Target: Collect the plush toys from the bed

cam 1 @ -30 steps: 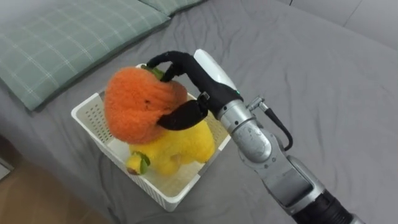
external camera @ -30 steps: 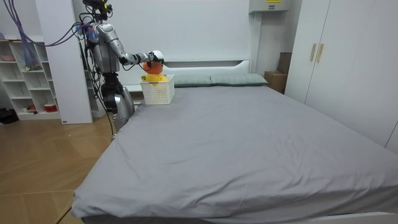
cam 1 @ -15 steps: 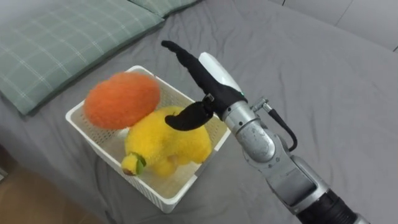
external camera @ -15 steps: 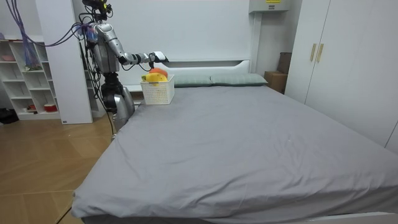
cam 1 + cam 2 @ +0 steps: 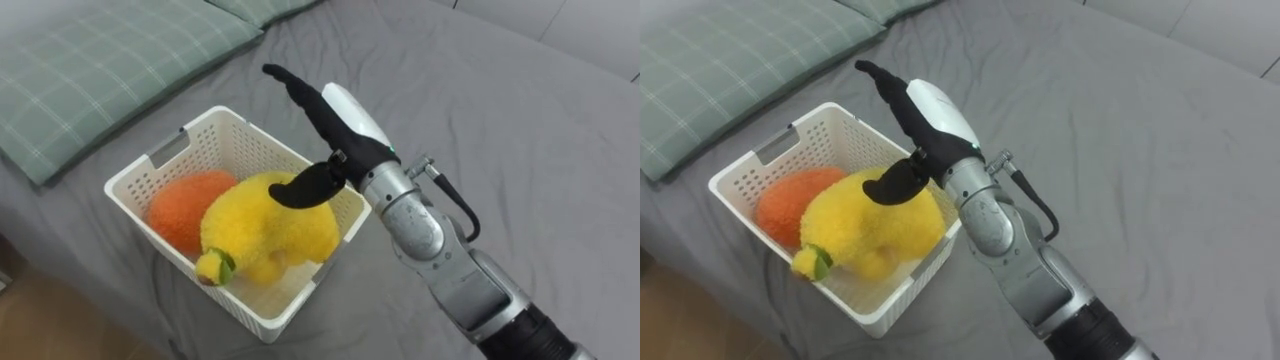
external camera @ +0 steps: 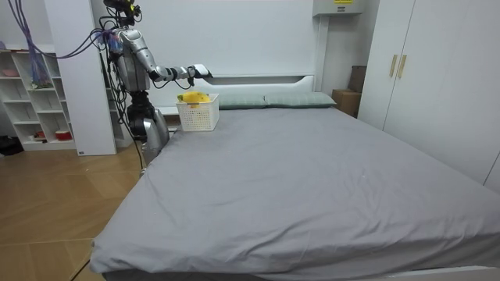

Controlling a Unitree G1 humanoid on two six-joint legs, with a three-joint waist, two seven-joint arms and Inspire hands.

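Stands at the head-end corner of a wide bed, on the room view's left, with the right arm stretched out level over a white basket. Holds the right hand spread above the basket's right rim: fingers straight and pointing away toward the pillows, thumb dropped well apart from them, just over the yellow plush toy. Grips nothing; cannot tell whether the thumb touches the plush. Inside the basket, two toys: the yellow plush toy piled high on the right, rising above the rim, and an orange plush toy lower down on the left, pressed against it. Basket set on the grey sheet close to the bed's near edge, just beside a green checked pillow that lies up and to the left. Sheet smooth and drawn flat across the whole mattress, only faint creases, hanging over the foot end in the room view. Behind the pillows, a white headboard against a white wall. On the room view's left, a white shelf unit with small items in its compartments; on the right, a tall white wardrobe with paired handles. Wooden floor alongside the bed.
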